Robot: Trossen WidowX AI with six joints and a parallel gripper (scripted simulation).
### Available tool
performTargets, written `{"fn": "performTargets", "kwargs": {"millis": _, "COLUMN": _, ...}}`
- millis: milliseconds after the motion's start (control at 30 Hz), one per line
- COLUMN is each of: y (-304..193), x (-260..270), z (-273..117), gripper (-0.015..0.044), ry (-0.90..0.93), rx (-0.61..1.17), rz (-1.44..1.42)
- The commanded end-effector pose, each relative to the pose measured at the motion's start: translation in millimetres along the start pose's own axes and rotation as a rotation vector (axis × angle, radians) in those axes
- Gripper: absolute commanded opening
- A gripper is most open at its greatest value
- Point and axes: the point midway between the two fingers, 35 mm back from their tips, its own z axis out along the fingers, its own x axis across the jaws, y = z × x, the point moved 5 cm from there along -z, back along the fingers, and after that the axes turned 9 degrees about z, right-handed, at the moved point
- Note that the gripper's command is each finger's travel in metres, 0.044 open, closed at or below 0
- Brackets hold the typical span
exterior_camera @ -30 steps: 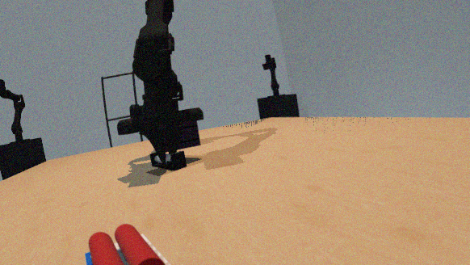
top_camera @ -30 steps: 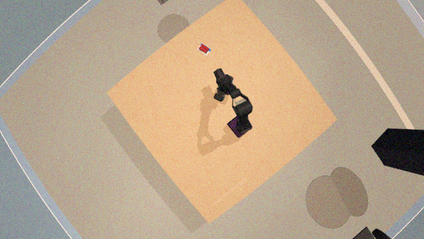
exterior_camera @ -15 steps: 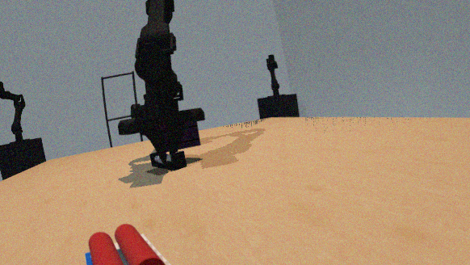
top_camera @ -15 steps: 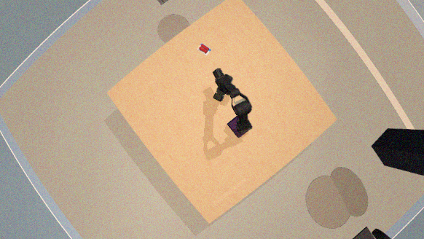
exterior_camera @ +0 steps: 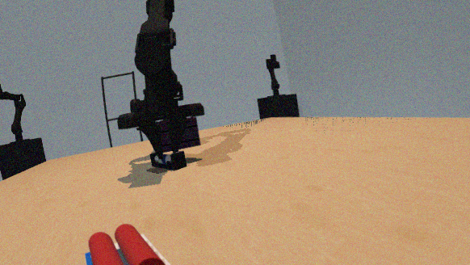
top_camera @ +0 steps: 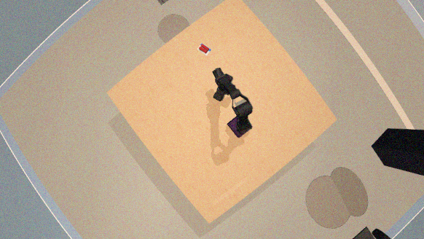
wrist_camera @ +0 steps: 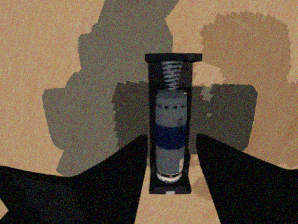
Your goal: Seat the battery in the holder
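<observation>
The black holder (wrist_camera: 173, 57) (exterior_camera: 178, 161) stands on the table below my gripper. The battery (wrist_camera: 171, 115) (exterior_camera: 164, 160), grey with a dark blue band, lies lengthwise inside it, in line with its walls in the wrist view. Its far end meets the spring (wrist_camera: 171, 74). Its pale near end is close to the holder's near end wall; whether it is under the lip is not clear, nor whether it lies fully flat. My gripper (wrist_camera: 172, 140) (exterior_camera: 166, 152) is open, one finger on each side of the holder, with narrow gaps showing beside it in the wrist view.
A red double-cylinder object (top_camera: 204, 49) (exterior_camera: 133, 246) with white and blue edges lies on the tabletop (top_camera: 164, 120), away from the holder. The arm's dark purple base (top_camera: 234, 124) stands near the middle. Other dark arms on blocks (exterior_camera: 279, 106) (exterior_camera: 22, 155) stand in the background.
</observation>
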Motion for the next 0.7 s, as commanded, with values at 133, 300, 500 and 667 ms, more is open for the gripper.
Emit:
{"fn": "performTargets", "kwargs": {"millis": 133, "y": -2, "x": 2, "z": -27, "gripper": 0.0272, "ry": 0.001, "rx": 0.002, "rz": 0.0}}
{"fn": "performTargets", "kwargs": {"millis": 300, "y": 1, "x": 1, "z": -74, "gripper": 0.0403, "ry": 0.002, "rx": 0.001, "rz": -0.001}}
{"fn": "performTargets", "kwargs": {"millis": 500, "y": -1, "x": 2, "z": -75, "gripper": 0.044, "ry": 0.002, "rx": 0.001, "rz": -0.001}}
{"fn": "performTargets", "kwargs": {"millis": 667, "y": -1, "x": 2, "z": -75, "gripper": 0.044, "ry": 0.002, "rx": 0.001, "rz": -0.001}}
